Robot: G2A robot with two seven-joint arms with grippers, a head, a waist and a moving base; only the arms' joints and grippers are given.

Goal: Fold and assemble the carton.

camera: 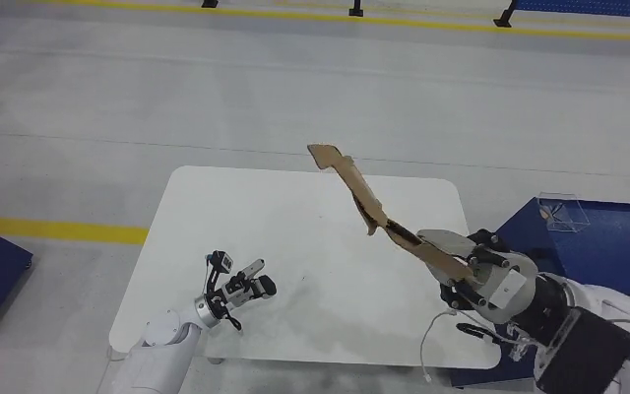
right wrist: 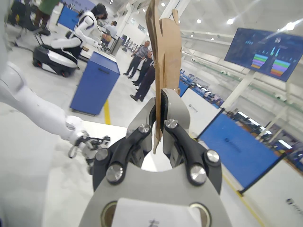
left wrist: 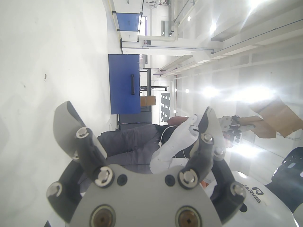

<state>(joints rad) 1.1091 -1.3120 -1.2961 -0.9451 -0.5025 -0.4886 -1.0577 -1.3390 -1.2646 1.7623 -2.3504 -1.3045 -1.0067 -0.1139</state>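
Note:
A flat brown carton (camera: pixel 362 197) is held up in the air over the right half of the white table (camera: pixel 285 227), seen edge-on and slanting toward the far side. My right gripper (camera: pixel 448 258) is shut on its near end; in the right wrist view the carton (right wrist: pixel 165 55) rises from between the closed fingers (right wrist: pixel 176 105) of the right gripper (right wrist: pixel 159 109). My left gripper (camera: pixel 258 276) hovers low over the table's near left part, open and holding nothing. The left wrist view has the left gripper (left wrist: pixel 139 119) spread wide, with the carton (left wrist: pixel 272 121) far off.
A blue cabinet (camera: pixel 581 246) with a clear plastic holder (camera: pixel 561 210) on it stands right of the table. Grey floor with yellow lines surrounds the table. Another robot (right wrist: pixel 68 38) and several people stand in the hall behind.

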